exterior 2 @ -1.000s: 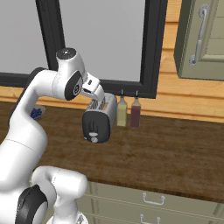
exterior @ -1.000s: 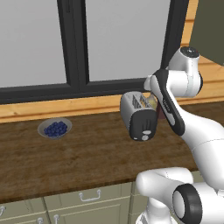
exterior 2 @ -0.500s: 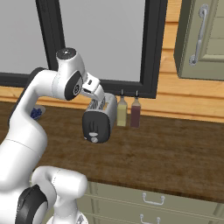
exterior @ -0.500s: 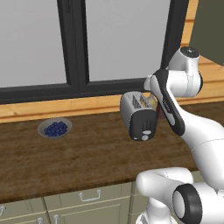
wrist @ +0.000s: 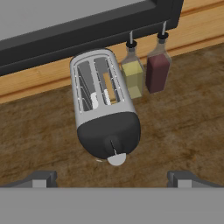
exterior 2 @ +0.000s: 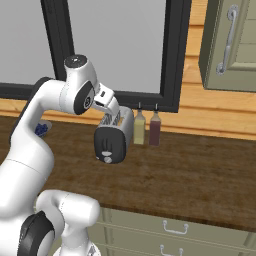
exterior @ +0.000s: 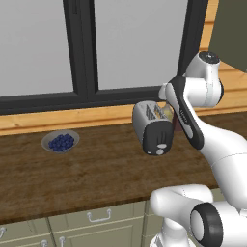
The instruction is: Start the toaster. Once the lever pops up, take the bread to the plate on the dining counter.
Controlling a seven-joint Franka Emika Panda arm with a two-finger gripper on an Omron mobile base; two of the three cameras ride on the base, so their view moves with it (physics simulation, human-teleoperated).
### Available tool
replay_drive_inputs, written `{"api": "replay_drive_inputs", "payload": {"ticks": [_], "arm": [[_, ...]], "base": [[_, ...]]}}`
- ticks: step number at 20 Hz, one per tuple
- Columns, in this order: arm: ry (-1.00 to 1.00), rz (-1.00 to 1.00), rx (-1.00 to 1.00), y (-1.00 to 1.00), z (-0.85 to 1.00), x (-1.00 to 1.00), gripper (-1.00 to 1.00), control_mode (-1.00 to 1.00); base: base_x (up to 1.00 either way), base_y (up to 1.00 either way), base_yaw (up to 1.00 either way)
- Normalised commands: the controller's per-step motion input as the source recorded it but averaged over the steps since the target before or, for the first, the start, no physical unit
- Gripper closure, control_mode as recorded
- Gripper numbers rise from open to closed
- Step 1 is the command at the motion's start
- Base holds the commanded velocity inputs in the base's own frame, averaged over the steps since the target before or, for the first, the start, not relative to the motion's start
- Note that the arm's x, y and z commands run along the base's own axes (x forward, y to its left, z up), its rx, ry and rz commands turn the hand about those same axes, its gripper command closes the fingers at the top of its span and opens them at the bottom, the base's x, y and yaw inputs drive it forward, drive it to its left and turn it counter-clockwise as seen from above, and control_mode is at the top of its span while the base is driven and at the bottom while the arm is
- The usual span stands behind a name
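The brushed-steel toaster (wrist: 103,109) stands on the wooden worktop, its dark end panel toward me; it also appears as the toaster (exterior: 153,128) and the toaster (exterior 2: 112,140) from the base. The bread (wrist: 109,87), a golden slice, sits down inside the right slot. The pale lever (wrist: 116,158) juts from the dark panel below a thin vertical slot. My gripper (wrist: 111,176) hovers above and in front of the toaster, open, its fingertips (wrist: 40,176) spread wide with nothing between them. The plate and dining counter are out of view.
A yellow bottle (wrist: 133,74) and a dark red bottle (wrist: 157,70) stand against the window ledge just right of the toaster. A grey bowl of blueberries (exterior: 61,142) sits on the worktop to the left. A wall cabinet (exterior 2: 230,45) hangs at upper right.
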Motion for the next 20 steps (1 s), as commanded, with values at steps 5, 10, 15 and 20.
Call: {"api": "replay_drive_inputs", "payload": {"ticks": [5,10,15,20], "arm": [[0.00,0.00,0.00,0.00,0.00,0.00,-1.00,-1.00],[0.00,0.00,0.00,0.00,0.00,0.00,-1.00,-1.00],[0.00,0.00,0.00,0.00,0.00,0.00,-1.00,-1.00],[0.00,0.00,0.00,0.00,0.00,0.00,-1.00,-1.00]], "base": [[0.00,0.00,0.00],[0.00,0.00,0.00],[0.00,0.00,0.00],[0.00,0.00,0.00]]}}
